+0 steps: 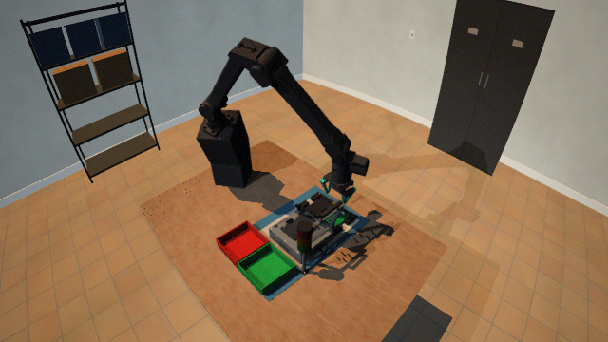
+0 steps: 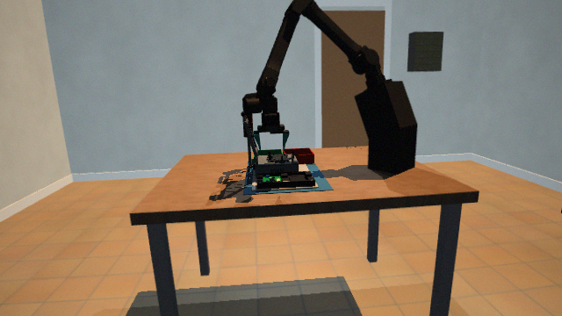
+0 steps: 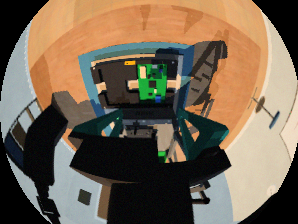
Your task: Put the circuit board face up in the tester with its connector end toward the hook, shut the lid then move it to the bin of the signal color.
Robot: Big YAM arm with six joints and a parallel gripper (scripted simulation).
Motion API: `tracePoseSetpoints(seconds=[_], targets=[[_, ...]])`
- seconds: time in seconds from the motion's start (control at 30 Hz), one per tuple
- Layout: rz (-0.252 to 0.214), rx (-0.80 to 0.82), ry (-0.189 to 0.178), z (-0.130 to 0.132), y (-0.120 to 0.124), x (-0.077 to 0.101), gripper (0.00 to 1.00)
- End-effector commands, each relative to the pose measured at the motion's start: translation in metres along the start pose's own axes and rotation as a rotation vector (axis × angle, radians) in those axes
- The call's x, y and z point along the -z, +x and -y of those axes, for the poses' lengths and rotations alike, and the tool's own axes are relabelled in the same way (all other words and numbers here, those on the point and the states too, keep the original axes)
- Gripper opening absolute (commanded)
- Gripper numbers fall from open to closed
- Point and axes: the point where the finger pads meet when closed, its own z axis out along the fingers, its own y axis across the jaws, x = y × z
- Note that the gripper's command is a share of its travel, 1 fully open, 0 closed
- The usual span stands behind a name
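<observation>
The green circuit board (image 3: 153, 82) lies face up in the black tray (image 3: 133, 84), in the pocket on the right in the wrist view. It also shows in the top view (image 1: 340, 219) and the exterior view (image 2: 271, 178). My gripper (image 1: 337, 191) hangs a little above the tray (image 1: 325, 208), fingers pointing down, open and empty. Its teal fingers frame the tray's near edge in the wrist view. The grey tester (image 1: 298, 233) stands beside the tray, its lid frame raised. The signal tower (image 1: 304, 236) looks unlit.
The red bin (image 1: 241, 240) and the green bin (image 1: 267, 267) stand side by side on the blue bench mat (image 1: 311, 237), past the tester from the tray. The arm's black base (image 1: 224, 147) stands at the table's back. The table edge lies close beyond the tray (image 2: 285, 179).
</observation>
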Motion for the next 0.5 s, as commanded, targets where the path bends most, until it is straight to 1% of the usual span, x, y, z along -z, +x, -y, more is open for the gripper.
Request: tracePoseSetpoints(seconds=[0.0,0.13,0.23,0.33,0.47], targets=[[0.020,-0.004,0.040,0.026,-0.002,-0.005,0.92],[0.019,-0.003,0.039,0.025,-0.002,-0.032,0.92],[0.018,-0.002,0.038,0.024,-0.001,-0.047,0.92],[0.017,-0.002,0.037,0.024,-0.001,-0.058,0.92],[0.016,0.000,0.034,0.021,0.000,-0.067,0.92]])
